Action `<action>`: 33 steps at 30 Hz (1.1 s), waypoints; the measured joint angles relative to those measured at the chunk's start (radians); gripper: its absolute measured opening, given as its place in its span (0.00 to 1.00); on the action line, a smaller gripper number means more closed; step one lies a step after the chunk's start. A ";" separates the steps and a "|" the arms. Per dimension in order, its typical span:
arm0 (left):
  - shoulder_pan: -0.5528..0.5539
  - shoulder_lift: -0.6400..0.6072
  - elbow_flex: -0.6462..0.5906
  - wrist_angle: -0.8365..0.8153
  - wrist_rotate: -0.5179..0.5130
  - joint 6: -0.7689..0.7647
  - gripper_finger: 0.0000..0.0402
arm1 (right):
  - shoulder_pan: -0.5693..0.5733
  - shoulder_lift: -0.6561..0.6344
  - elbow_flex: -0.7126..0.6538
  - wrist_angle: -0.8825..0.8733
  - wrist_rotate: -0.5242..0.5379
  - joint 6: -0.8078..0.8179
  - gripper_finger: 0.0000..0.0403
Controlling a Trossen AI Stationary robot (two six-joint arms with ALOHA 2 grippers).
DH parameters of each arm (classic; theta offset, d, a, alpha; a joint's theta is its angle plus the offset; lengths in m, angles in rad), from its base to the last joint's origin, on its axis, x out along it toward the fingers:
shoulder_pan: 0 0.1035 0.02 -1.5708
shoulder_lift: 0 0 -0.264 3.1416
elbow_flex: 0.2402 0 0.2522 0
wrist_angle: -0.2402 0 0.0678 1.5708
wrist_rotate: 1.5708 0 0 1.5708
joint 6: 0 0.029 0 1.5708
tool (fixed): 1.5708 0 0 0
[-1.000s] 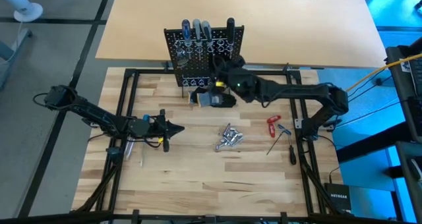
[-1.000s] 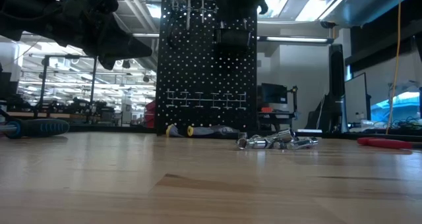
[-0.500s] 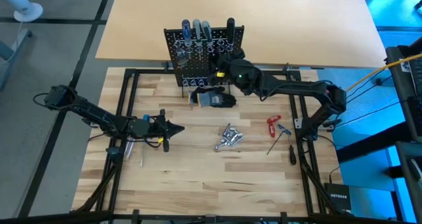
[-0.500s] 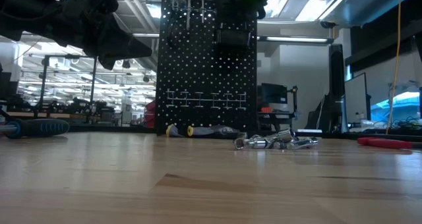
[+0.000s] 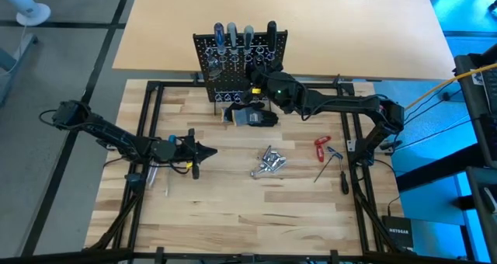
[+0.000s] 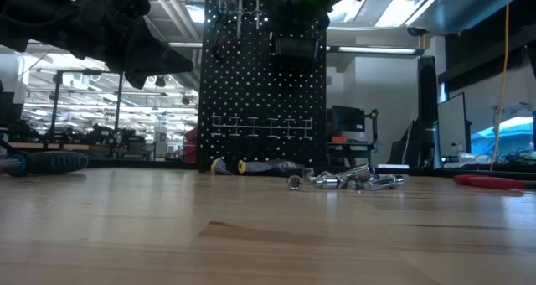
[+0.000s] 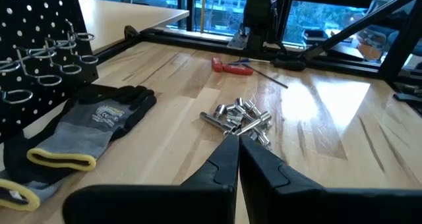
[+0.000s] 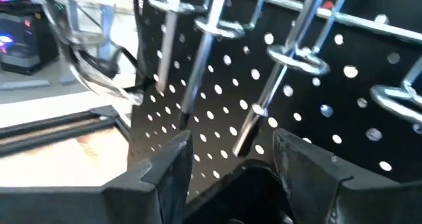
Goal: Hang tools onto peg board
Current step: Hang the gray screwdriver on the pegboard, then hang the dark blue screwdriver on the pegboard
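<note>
The peg board [image 5: 241,58] stands upright at the table's far side. Screwdrivers [image 5: 232,34] hang in its top rings, and their shafts [image 8: 198,59] show in the right wrist view. My right gripper [image 5: 255,84] is level and open just in front of the board, its fingers [image 8: 158,178] on either side of the lower shaft ends, touching nothing. Small silver pieces [image 5: 268,161] lie in a pile mid-table. A red-handled tool [image 5: 321,147] and slim screwdrivers [image 5: 335,161] lie to the right. My left gripper [image 5: 210,150] waits shut at the left, pointing at the pile [image 7: 241,115].
A grey-black glove bundle [image 5: 252,116] lies at the foot of the board, below my right gripper. A blue-handled screwdriver [image 6: 46,162] lies beside the left arm. A black frame [image 5: 147,124] borders the work area. Bare wood lies near the table's front edge.
My right gripper has shifted a little toward the table's left along the front of the peg board and rolled slightly, staying open. The third hung screwdriver's handle now stands slightly farther right than before.
</note>
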 joint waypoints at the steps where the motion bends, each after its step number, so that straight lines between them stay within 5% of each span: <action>1: 0.000 0.000 0.000 -0.004 0.000 0.000 0.01 | 0.000 0.000 0.000 -0.002 0.009 -0.001 0.52; 19: 0.000 0.000 0.000 -0.004 0.000 -0.005 0.01 | 0.024 -0.082 0.000 -0.083 0.022 -0.006 0.52; 29: 0.000 0.000 0.000 -0.004 0.000 -0.008 0.01 | 0.222 -0.201 0.000 -0.335 0.021 0.005 0.52; 33: 0.000 0.000 0.000 -0.004 0.000 -0.026 0.01 | 0.328 -0.214 0.001 -0.485 -0.065 0.067 0.52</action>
